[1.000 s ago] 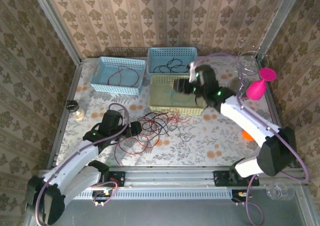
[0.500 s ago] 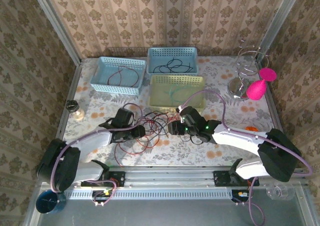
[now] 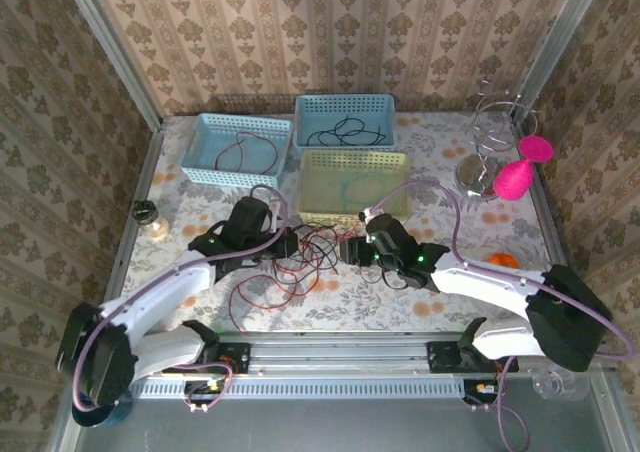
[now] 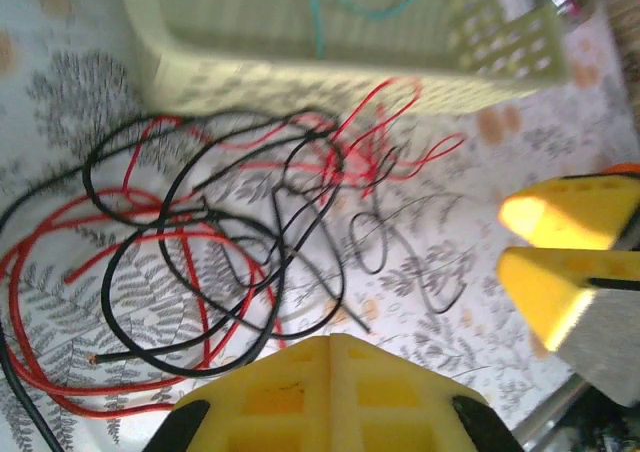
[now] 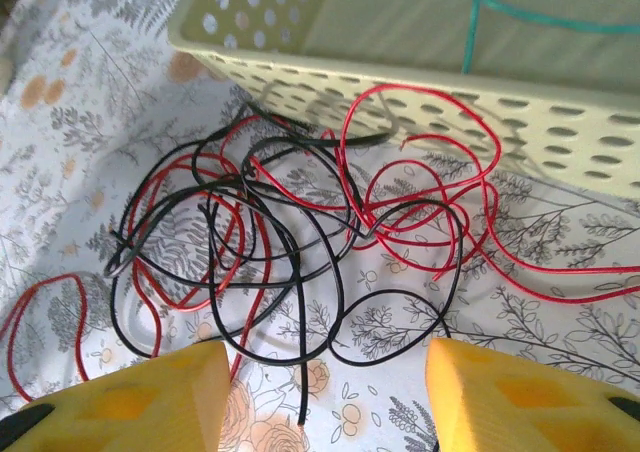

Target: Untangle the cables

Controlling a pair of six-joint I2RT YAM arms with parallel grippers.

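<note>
Left gripper [image 4: 331,357] sits clamped closed beside the cables [image 5: 290,227], catch unclear, right gripper [image 5: 322,364] spread wide above them: if I pull, loops may cinch tighter or snag the basket [image 5: 420,97].

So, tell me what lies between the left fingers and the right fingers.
The tangled red and black cables fill that stretch, as the top view shows.

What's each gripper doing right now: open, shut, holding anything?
Left gripper: shut; whether it pinches one of the cables cannot be told.
Right gripper: open, holding nothing.
</note>
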